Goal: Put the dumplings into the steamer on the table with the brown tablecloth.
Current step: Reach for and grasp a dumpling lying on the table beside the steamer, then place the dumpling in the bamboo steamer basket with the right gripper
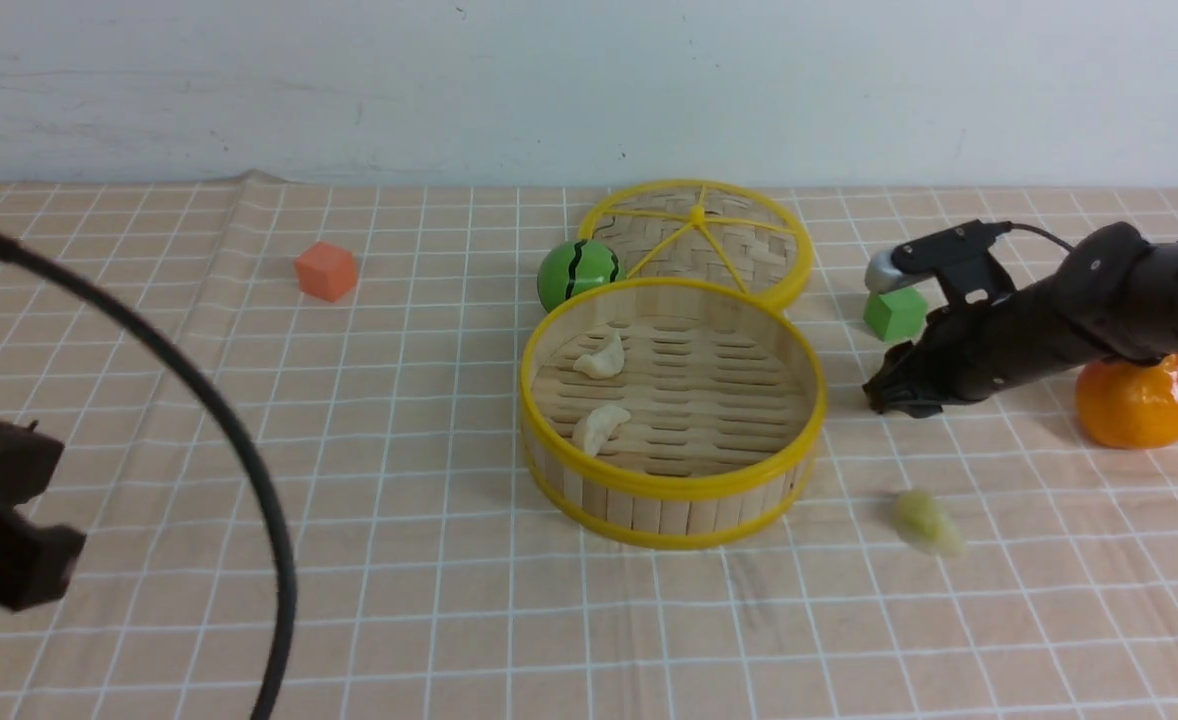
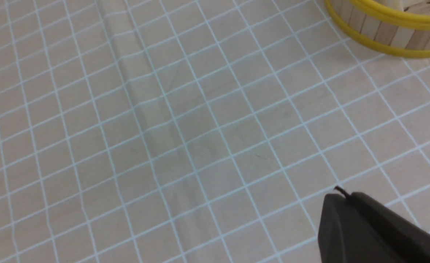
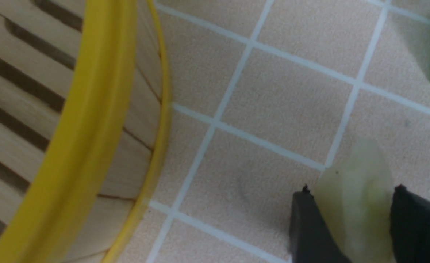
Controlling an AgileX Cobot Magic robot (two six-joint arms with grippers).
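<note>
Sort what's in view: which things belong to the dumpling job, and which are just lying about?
Job: steamer; two white dumplings inside it; loose green dumpling; second green dumpling between the right gripper's fingers.
Lying about: woven lid; orange cube; striped ball; green cube; orange fruit.

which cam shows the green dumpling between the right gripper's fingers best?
Right wrist view: the green dumpling sits close up between the fingers of the right gripper, beside the steamer wall. Front view: the gripper's body hides it; the loose dumpling there is another one. Left wrist view: not in frame.
</note>
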